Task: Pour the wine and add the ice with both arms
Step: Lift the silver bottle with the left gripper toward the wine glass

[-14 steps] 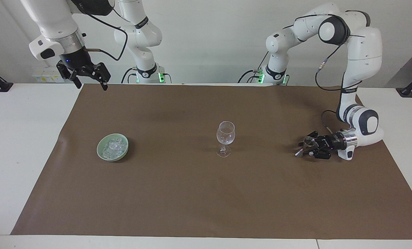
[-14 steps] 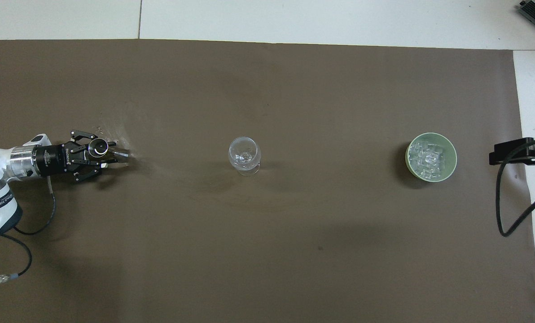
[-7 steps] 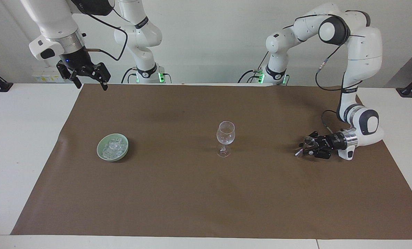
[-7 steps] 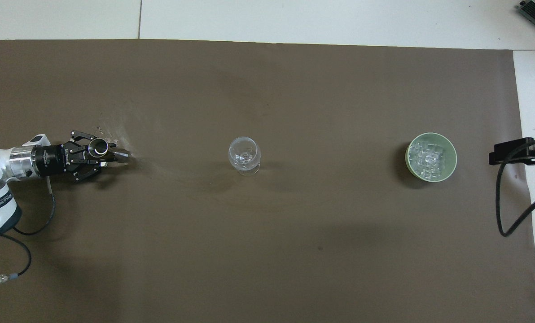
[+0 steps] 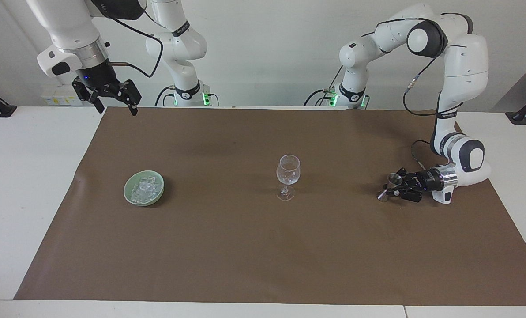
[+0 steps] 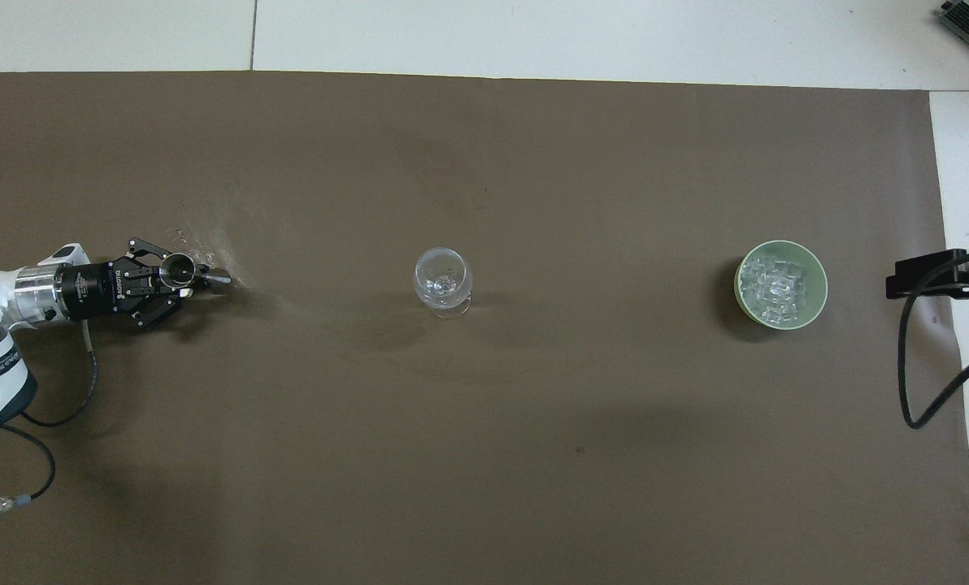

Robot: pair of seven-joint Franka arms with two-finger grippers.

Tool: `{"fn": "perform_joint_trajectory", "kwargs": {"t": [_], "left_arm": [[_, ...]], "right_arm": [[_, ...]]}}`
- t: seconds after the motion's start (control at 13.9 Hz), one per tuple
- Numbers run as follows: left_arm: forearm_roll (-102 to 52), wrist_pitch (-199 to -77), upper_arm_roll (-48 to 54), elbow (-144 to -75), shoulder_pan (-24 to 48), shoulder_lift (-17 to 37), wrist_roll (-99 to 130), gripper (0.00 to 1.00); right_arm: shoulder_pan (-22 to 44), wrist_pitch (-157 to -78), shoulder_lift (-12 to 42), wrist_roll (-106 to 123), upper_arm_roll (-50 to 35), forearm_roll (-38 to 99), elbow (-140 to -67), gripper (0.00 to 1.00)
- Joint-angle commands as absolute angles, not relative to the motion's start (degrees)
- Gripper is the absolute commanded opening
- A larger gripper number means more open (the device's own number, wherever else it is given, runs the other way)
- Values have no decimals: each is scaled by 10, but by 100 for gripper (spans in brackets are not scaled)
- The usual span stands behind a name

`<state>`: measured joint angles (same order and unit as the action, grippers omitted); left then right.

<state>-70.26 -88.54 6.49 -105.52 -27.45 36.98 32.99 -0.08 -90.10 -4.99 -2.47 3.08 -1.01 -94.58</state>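
My left gripper (image 5: 395, 187) (image 6: 182, 280) lies low over the brown mat at the left arm's end, shut on a small silver measuring cup (image 5: 393, 179) (image 6: 179, 266) that stands tilted between its fingertips. An empty clear wine glass (image 5: 287, 174) (image 6: 443, 281) stands upright mid-mat. The ice (image 5: 144, 187) (image 6: 774, 283) is heaped in a green bowl (image 5: 128, 196) (image 6: 818, 305) toward the right arm's end. My right gripper (image 5: 116, 107) hangs open and empty, high over the mat's edge at the right arm's end. No wine shows; the cup's contents cannot be made out.
The brown paper mat (image 5: 245, 256) (image 6: 484, 455) covers most of the white table (image 5: 24, 185). A black cable (image 6: 923, 382) loops down at the right arm's end, and another cable (image 6: 62, 406) trails beside the left wrist.
My left gripper's fingers have closed in onto the silver measuring cup. The right arm has stayed put.
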Motion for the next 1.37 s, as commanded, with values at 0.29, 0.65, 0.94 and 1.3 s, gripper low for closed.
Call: {"fn": "perform_joint_trajectory", "kwargs": {"t": [0.29, 0.65, 0.94, 1.3], "left_arm": [[-706, -881, 63, -1049, -272, 363, 325, 0], [-715, -874, 69, -1052, -244, 335, 329, 0], [-720, -875, 69, -1054, -203, 311, 329, 0], [-761, -905, 69, -1054, -156, 292, 400, 0]], "right_arm": [[-4, -896, -60, -14, 29, -3, -953, 100], [-4, -896, -60, -14, 29, -3, -953, 100], [-4, -896, -60, -14, 29, -3, -953, 100], [-4, -896, -60, -14, 29, -3, -953, 100]]}}
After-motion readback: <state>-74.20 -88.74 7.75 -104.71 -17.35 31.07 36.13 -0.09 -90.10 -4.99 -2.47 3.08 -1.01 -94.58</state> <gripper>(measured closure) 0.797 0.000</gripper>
